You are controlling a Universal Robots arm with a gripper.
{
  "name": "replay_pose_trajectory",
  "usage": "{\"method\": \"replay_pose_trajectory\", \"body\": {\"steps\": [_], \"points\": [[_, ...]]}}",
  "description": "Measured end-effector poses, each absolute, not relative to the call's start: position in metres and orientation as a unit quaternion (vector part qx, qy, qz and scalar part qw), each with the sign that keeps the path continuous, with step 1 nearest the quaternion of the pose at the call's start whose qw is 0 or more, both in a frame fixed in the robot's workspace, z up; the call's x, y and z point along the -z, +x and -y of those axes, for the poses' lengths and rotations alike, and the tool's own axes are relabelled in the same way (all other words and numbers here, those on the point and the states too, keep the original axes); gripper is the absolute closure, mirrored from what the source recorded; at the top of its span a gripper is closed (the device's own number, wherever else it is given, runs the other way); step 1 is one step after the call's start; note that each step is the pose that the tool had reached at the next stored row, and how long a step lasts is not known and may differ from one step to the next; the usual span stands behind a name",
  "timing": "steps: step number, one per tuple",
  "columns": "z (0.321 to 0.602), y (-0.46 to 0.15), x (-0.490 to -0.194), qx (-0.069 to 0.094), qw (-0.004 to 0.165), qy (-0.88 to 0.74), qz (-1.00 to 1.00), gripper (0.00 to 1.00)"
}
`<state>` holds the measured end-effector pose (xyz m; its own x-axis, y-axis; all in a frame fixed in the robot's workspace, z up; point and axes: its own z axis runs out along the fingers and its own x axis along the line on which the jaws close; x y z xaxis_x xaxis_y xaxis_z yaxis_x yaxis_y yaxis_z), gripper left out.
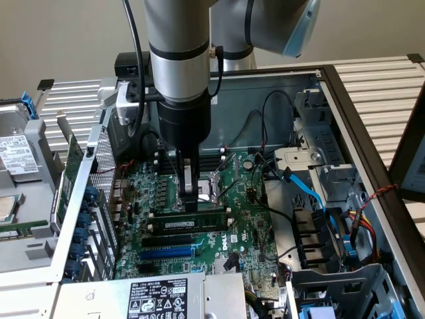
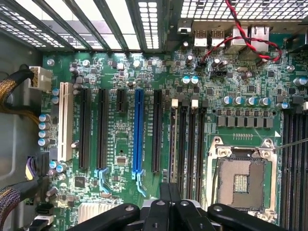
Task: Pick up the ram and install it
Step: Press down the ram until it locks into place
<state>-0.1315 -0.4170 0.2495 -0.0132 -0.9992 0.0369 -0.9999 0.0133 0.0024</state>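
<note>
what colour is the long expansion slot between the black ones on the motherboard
Blue. The expansion slot shows best in the wrist view, standing among black slots.

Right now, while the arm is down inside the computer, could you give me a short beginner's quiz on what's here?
1. True or false: the gripper is shut on the ram.
2. In the exterior view, one long slot in front of the ram is not black. What colour is it? A red, B blue, C yellow.
3. Fill in: the label on the ram is ____.

Key: 1 false; 2 B; 3 white.
</note>
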Motion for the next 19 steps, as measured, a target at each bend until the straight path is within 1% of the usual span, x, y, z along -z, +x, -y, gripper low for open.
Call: {"method": "replay_pose_trajectory", "body": {"steps": [19], "points": [[0.4122,-0.134,-0.2392,-0.012,0.014,0.702,0.712,0.89]]}}
